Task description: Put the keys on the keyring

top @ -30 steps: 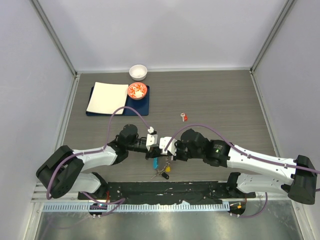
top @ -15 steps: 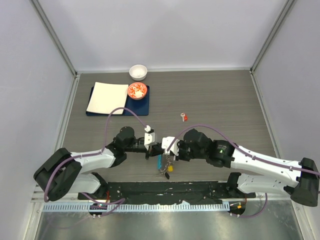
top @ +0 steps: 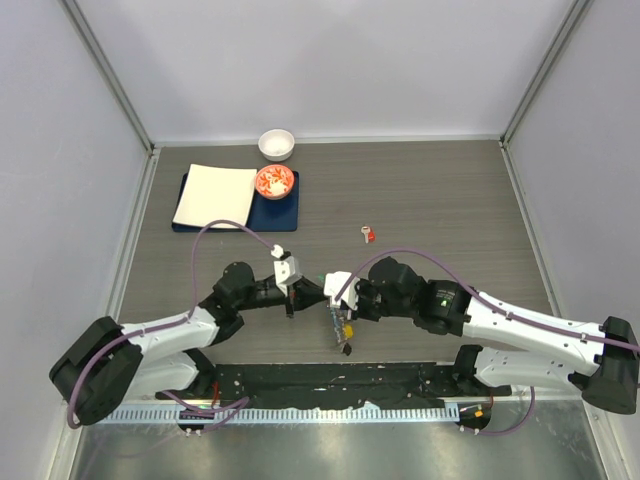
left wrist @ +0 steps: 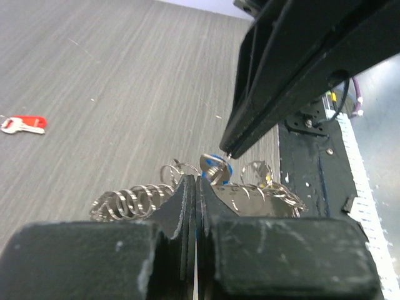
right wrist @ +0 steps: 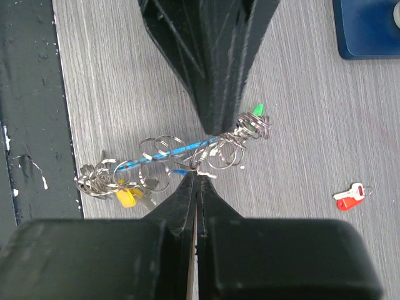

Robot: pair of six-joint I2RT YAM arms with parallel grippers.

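The keyring, a bunch of silver rings and keys with a light-blue strip, a yellow tag and a green tag, is stretched between both grippers near the table's front edge. My left gripper is shut on its green-tag end. My right gripper is shut on one of its middle rings. A small dark-blue piece lies by the right fingertips; I cannot tell if it is the blue key. The red key lies alone on the table, farther back; it also shows in the wrist views.
At the back left, a dark-blue mat carries a white cloth and an orange bowl. A white bowl stands behind them. The black base strip runs just below the keyring.
The left gripper has shut on the keyring and its arm has drawn back to the left. The bunch has shifted right and now hangs between the two grippers.
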